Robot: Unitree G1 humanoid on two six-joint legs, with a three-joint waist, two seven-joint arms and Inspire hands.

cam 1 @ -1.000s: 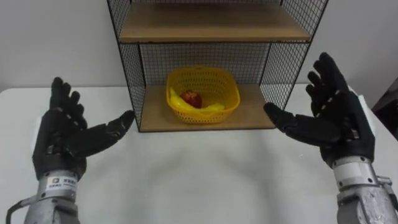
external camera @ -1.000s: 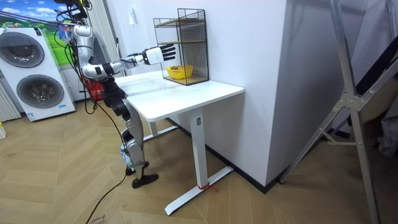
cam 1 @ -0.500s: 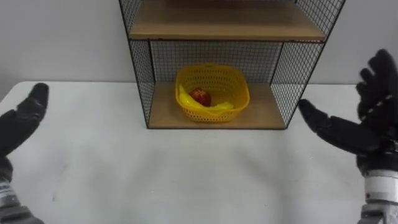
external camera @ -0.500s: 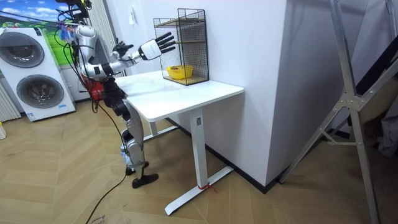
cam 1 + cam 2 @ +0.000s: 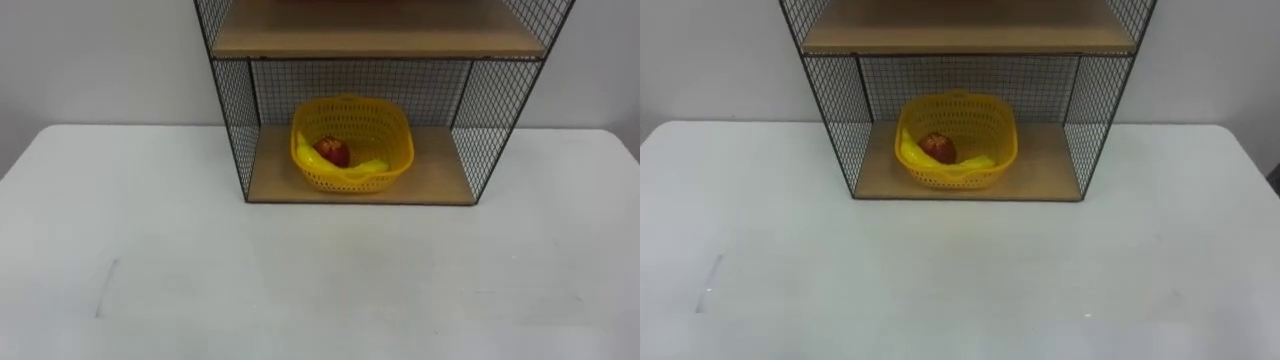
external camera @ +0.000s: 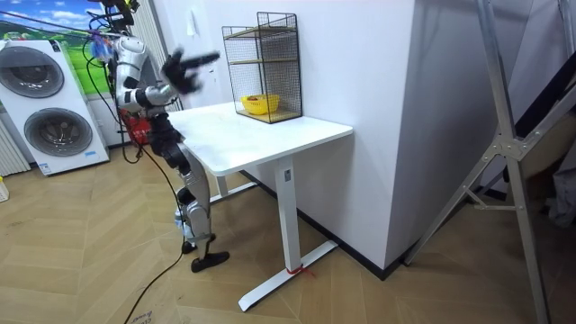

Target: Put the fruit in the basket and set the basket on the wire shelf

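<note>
A yellow basket (image 5: 356, 180) stands on the bottom board of the black wire shelf (image 5: 440, 182), left of the board's middle. Inside it lie a red apple (image 5: 333, 152) and a yellow banana (image 5: 372, 166) curved along the front wall. In the room view the basket (image 6: 260, 104) is a yellow spot in the shelf (image 6: 263, 63) at the table's far end. There I stand at the table's other end, with my two hands (image 6: 183, 67) raised close before my chest, well away from the shelf and blurred together.
The shelf has a second wooden board (image 5: 370, 40) above the basket. It stands at the back of a white table (image 5: 300, 280), against a white wall. Two washing machines (image 6: 45, 103) stand behind me at the room view's left.
Both open hands drew back from either side of the shelf and left the eye views. The head camera shifted, so the shelf sits further right. The basket stayed put.
</note>
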